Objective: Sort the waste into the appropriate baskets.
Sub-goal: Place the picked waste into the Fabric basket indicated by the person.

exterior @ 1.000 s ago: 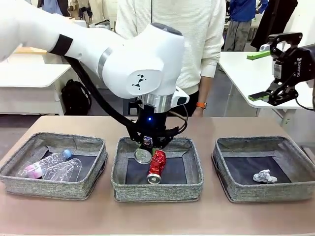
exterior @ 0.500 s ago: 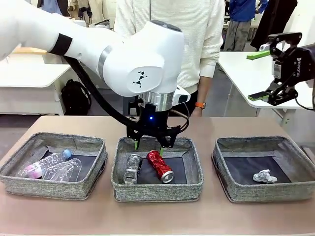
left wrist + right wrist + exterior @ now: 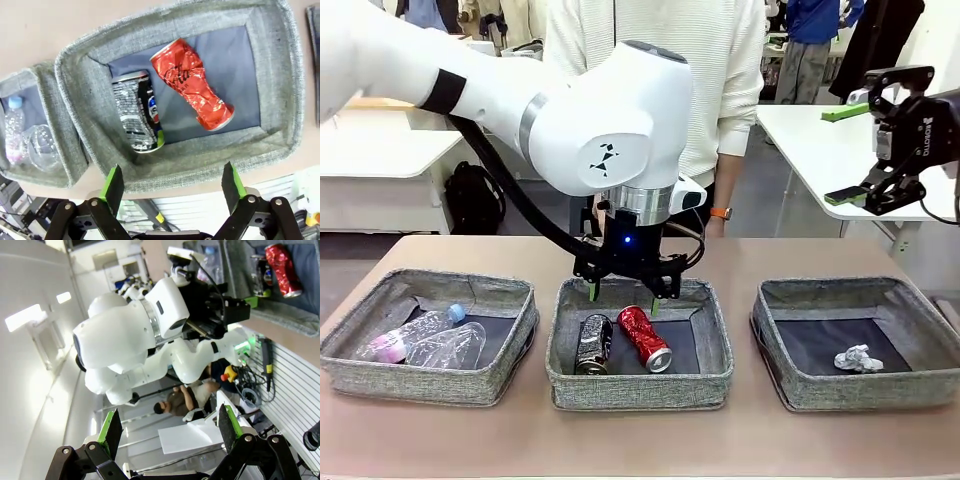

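The desk point(image 3: 740, 440) carries three grey woven baskets in a row along its near edge. The left arm reaches in over the middle basket point(image 3: 640, 385), and the left gripper point(image 3: 623, 297) hangs just above that basket's far wall with its jaws spread wide and nothing between them. The right gripper point(image 3: 865, 150) is raised high beyond the desk's right edge, jaws likewise wide and empty. A person point(image 3: 650, 90) in a pale ribbed top stands at the far edge, behind the left arm.

The front view shows all three baskets at once. The left wrist view looks straight down into the middle basket point(image 3: 280, 100), taking in part of the left one, and there the left gripper point(image 3: 172, 182) has its green pads well apart. The right wrist view looks sideways at the left arm, with the right gripper point(image 3: 167, 427) open at the bottom.

The left basket point(image 3: 430, 380) holds a clear bottle with blue cap point(image 3: 410, 335) and a clear plastic cup point(image 3: 450, 350), touching. The middle basket holds the crushed red can point(image 3: 645, 338) and the crushed black can point(image 3: 592, 344) side by side, the black one towards the left wall. In the right basket point(image 3: 860, 385), a crumpled white paper ball point(image 3: 857, 358) lies near the front wall.
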Controlling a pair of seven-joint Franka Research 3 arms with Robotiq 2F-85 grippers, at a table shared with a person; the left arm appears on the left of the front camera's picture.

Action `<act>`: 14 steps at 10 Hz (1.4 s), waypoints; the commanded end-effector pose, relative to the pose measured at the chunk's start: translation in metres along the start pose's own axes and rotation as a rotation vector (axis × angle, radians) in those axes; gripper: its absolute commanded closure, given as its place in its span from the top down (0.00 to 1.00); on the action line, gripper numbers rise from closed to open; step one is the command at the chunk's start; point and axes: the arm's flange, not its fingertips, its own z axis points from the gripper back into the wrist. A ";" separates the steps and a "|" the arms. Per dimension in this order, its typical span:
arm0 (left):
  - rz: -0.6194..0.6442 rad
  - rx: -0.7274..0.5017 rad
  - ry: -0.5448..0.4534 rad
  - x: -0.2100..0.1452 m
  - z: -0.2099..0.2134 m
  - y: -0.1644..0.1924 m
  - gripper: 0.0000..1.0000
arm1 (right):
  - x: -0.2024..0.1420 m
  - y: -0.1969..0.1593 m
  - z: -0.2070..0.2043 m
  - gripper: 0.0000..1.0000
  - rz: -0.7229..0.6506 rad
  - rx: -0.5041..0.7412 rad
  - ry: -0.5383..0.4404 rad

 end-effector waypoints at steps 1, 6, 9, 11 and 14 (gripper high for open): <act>-0.023 -0.209 0.004 -0.006 0.031 0.032 1.00 | 0.000 0.002 0.000 1.00 0.019 0.019 0.004; 0.065 -0.849 -0.226 -0.069 0.150 0.266 1.00 | 0.000 0.002 0.000 1.00 0.019 0.019 0.004; 0.208 -1.295 -0.170 -0.103 0.072 0.362 1.00 | 0.000 0.002 0.000 1.00 0.019 0.019 0.004; 0.371 -1.427 -0.071 -0.109 0.007 0.367 1.00 | 0.000 0.002 0.000 1.00 0.019 0.019 0.004; 0.219 -1.320 -0.179 -0.115 0.061 0.377 1.00 | 0.000 0.002 0.000 1.00 0.019 0.019 0.004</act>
